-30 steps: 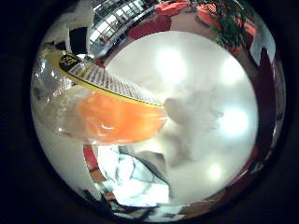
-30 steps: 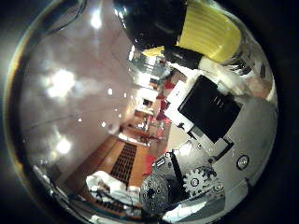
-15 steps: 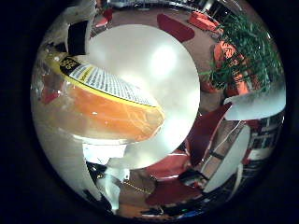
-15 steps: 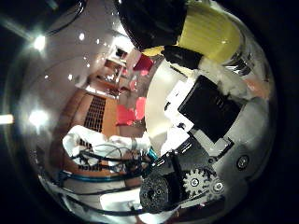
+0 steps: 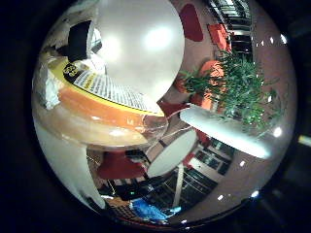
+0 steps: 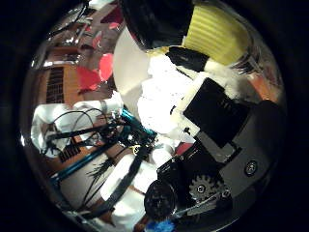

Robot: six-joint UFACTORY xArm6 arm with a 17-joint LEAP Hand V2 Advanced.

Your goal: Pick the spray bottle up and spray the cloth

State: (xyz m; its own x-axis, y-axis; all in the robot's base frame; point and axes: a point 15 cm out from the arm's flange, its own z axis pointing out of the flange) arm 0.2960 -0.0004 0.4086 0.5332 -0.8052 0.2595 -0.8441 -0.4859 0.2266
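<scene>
The spray bottle (image 5: 102, 102) fills much of the right little finger side palm view, close to the palm, with clear walls, orange liquid and a yellow and white label. Its yellow spray head (image 6: 224, 34) and black top (image 6: 159, 21) show in the right thumb side palm view. My right hand (image 6: 220, 121) shows there as black and white parts, with fingers curled against the bottle's neck. A white crumpled cloth (image 6: 159, 97) lies beside the hand, on a round white table (image 6: 124, 60).
The round white table (image 5: 136, 39) lies behind the bottle. A green plant (image 5: 238, 87), a white post (image 5: 228, 131) and red chairs (image 5: 117, 165) stand around it. A teal frame (image 6: 106, 145) and red chairs (image 6: 92, 77) are farther off.
Both views have swung round with the hand, the little finger side one from the table top towards the room. The bottle stays in the same place against the palm.
</scene>
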